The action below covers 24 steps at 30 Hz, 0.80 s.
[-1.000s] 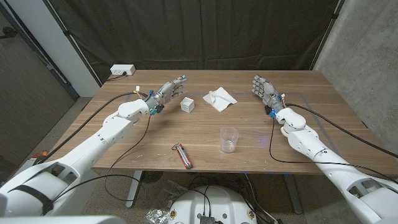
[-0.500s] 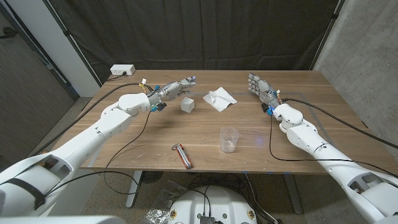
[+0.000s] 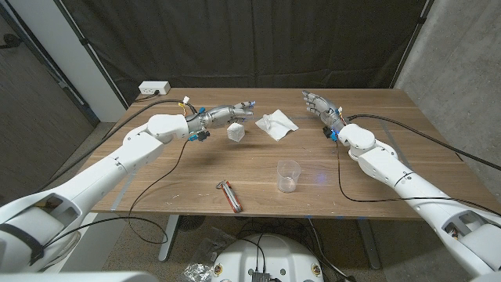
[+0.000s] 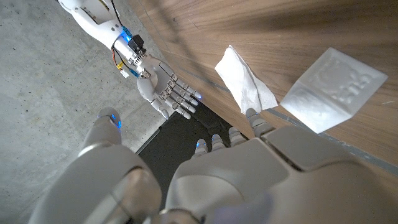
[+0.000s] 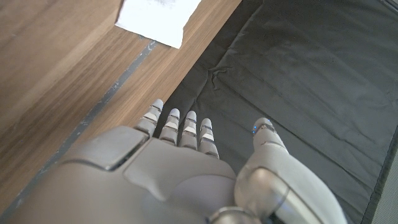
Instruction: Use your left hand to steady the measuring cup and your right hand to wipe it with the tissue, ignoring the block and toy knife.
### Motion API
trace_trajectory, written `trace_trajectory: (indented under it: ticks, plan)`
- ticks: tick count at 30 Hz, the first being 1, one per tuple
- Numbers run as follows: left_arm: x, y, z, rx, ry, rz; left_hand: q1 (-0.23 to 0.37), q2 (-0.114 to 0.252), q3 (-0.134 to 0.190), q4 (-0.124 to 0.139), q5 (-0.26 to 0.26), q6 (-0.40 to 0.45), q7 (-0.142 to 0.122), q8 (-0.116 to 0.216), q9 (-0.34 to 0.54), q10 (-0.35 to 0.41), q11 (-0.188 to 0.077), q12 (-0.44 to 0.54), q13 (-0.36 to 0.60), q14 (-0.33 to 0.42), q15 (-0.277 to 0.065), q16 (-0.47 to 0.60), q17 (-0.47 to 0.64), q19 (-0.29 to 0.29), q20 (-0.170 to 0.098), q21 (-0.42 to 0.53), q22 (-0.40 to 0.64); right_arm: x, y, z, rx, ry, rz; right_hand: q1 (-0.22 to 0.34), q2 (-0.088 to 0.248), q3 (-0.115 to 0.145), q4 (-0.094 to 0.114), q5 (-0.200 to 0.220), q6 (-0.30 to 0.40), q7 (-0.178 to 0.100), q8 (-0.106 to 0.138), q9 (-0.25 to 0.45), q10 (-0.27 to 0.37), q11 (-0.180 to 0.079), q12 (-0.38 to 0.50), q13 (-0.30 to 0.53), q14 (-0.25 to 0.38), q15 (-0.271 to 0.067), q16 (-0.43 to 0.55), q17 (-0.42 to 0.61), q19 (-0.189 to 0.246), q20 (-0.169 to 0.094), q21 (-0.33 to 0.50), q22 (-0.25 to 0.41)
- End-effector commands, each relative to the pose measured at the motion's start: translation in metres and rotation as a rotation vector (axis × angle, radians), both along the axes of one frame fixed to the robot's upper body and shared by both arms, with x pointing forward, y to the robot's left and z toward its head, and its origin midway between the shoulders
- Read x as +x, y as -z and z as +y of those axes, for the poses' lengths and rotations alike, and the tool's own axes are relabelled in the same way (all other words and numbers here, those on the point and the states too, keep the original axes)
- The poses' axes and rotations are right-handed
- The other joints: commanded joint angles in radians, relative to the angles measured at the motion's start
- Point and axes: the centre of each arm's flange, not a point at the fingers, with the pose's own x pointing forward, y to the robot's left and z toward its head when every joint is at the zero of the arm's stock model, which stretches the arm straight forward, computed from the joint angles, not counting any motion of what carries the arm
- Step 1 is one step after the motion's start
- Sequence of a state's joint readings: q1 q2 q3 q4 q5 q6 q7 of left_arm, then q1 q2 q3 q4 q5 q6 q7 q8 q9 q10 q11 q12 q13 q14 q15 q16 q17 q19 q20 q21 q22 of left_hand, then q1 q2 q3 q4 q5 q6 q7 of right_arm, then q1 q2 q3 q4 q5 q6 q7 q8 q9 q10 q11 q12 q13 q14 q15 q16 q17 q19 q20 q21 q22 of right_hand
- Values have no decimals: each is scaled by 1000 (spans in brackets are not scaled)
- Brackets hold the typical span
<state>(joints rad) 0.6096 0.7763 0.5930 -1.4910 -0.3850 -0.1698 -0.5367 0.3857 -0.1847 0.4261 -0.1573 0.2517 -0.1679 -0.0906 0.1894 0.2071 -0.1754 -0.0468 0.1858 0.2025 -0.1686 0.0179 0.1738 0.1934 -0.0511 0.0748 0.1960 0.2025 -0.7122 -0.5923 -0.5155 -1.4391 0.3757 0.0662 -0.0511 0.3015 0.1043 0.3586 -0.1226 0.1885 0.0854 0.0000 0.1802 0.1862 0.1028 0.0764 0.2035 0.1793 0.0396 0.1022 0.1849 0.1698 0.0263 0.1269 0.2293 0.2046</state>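
Fingers of both your hands are spread, holding nothing: left hand [image 3: 232, 113] just above the block [image 3: 235, 132], right hand [image 3: 319, 105] beyond the tissue [image 3: 276, 124].

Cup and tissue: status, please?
Left hand and right hand open, holding nothing. Cup upright, untouched. Tissue untouched. Block under left hand.
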Motion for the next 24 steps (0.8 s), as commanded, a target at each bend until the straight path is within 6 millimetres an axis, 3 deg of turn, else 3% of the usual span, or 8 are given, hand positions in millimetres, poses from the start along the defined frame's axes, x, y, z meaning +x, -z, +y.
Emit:
trace_trajectory:
  ticks: [1, 24]
  plan:
    - [-24, -1, -11, 141, 66, -45, 9, 1, -9, -1, 7, -164, 6, 2, 5, -70, 3, 8, 5, -10, -1, 8, 4, -12, -1, 2, 6, -6, -8, 17, -117, 57, -8, 6, 9, 4, 0, 3, -3, -5, 7, 3, 1, -8, 3, 4, -3, 0, -3, 4, -1, -10, 3, 3]
    - [-62, 6, -47, 422, 147, -148, 69, 8, -34, -11, 30, -239, 9, -2, 9, -117, 25, 9, 8, -74, 15, 4, 5, -70, 0, -2, 6, -15, -6, 42, -187, 87, 10, -1, -5, -7, 0, -3, -20, -6, 5, 3, -10, -9, 0, 5, -12, -3, -5, 4, -6, -10, 1, 2]
